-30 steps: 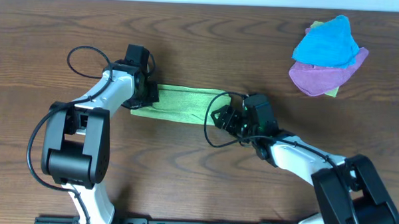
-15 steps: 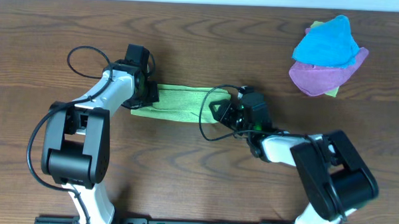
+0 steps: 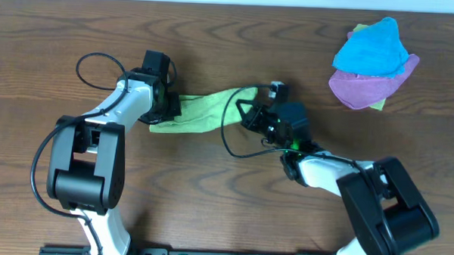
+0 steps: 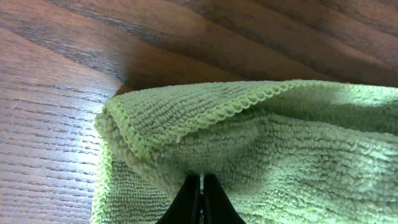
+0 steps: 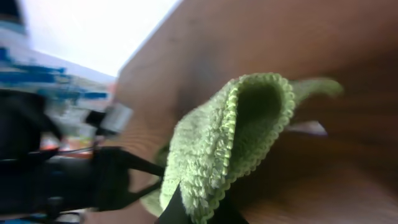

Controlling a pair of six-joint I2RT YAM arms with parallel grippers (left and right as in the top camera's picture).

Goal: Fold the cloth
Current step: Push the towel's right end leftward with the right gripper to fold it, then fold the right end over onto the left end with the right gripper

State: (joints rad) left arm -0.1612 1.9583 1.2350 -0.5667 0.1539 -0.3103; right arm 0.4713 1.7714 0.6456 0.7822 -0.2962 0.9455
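The lime-green cloth lies folded into a narrow strip on the wooden table, between my two arms. My left gripper is shut on its left end; in the left wrist view the dark jaws pinch a raised fold of the cloth. My right gripper is shut on the right end, which is lifted off the table and arches toward the back. In the right wrist view the hemmed edge of the cloth curls over the closed gripper, and a small white tag sticks out to the right.
A pile at the back right holds a bright blue cloth on top of a purple cloth. Black cables loop by the left arm and beside the right gripper. The table's far edge runs along the top.
My right gripper has shut on the cloth's right end and raised it up and toward the back-left. The left gripper has stayed shut and still.
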